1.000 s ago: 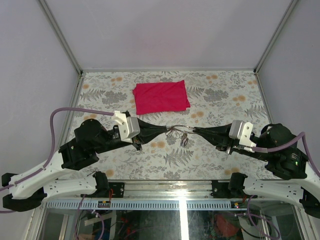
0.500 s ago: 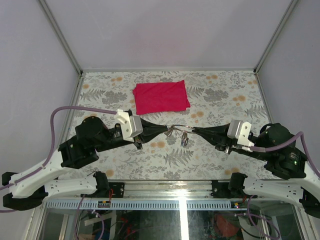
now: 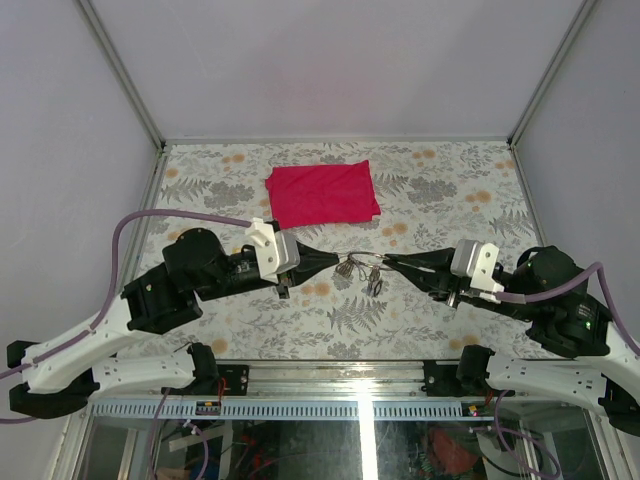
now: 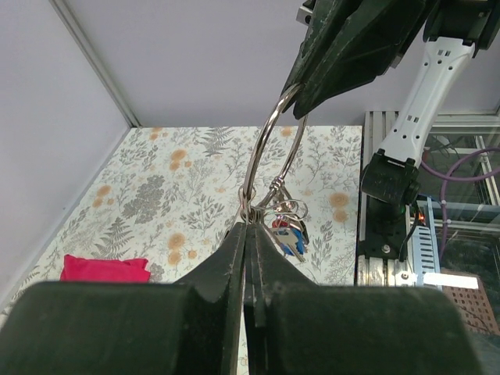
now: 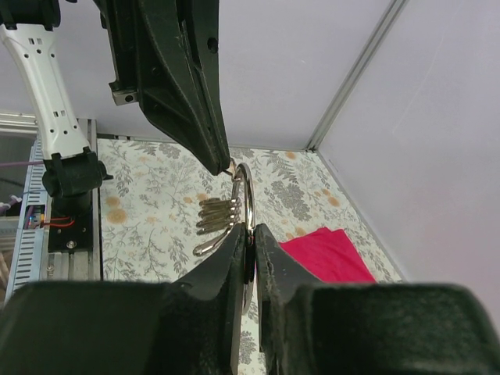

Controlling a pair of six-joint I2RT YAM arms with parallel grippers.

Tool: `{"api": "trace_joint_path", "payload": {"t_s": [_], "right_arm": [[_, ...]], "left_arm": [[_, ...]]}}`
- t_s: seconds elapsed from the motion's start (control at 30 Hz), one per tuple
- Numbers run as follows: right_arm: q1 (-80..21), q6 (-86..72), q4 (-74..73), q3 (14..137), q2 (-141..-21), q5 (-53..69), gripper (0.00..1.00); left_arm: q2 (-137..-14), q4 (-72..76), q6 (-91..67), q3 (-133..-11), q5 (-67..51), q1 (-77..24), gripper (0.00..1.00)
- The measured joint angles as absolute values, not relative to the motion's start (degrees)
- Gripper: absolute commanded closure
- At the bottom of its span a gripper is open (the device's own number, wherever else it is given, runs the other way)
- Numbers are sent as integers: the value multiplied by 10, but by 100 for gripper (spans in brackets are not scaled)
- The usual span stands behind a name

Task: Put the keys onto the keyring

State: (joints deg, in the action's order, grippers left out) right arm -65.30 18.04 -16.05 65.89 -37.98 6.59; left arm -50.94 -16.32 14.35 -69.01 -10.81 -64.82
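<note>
The silver keyring (image 3: pixel 366 258) is held in the air between both grippers above the table. My left gripper (image 3: pixel 337 262) is shut on its left side and my right gripper (image 3: pixel 389 262) is shut on its right side. In the left wrist view the keyring (image 4: pixel 269 148) rises from my closed fingertips (image 4: pixel 248 226) to the right gripper above. A bunch of keys (image 4: pixel 287 232) with blue and red heads hangs on small rings. In the right wrist view the keyring (image 5: pixel 247 205) stands edge-on in my gripper (image 5: pixel 248 233), with the keys (image 5: pixel 217 215) hanging beside it. The keys hang below the ring in the top view (image 3: pixel 375 283).
A folded red cloth (image 3: pixel 322 194) lies flat at the back middle of the flower-patterned table (image 3: pixel 450 180). Metal frame posts stand at the back corners. The aluminium rail (image 3: pixel 340 375) runs along the near edge.
Both arms have shifted a little toward each other with the keyring between them; the left arm reached further in. Both grips stay shut on the ring.
</note>
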Motion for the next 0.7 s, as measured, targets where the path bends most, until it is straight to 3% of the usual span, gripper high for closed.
{"api": "trace_joint_path", "payload": {"t_s": [0.07,0.7], "right_arm": [[-653,180,-161,657,-380,65,100],[-653,180,-175,657,-380,50,100]], "left_arm": [[-512,-170,145,-693,-108,-648,100],[-512,-174,149,-697,-108,-648,100]]}}
